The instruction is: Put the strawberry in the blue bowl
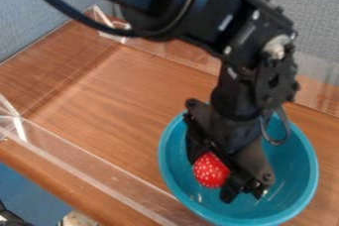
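Strawberry (211, 170) between the fingers (236, 182); above bowl (291, 192).

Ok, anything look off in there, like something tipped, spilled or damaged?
Nothing stands out: the gripper holds the strawberry inside the blue bowl, which sits upright, and no spill or damage shows.

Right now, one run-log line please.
jaws: shut on strawberry | place: low over blue bowl | release: not yet
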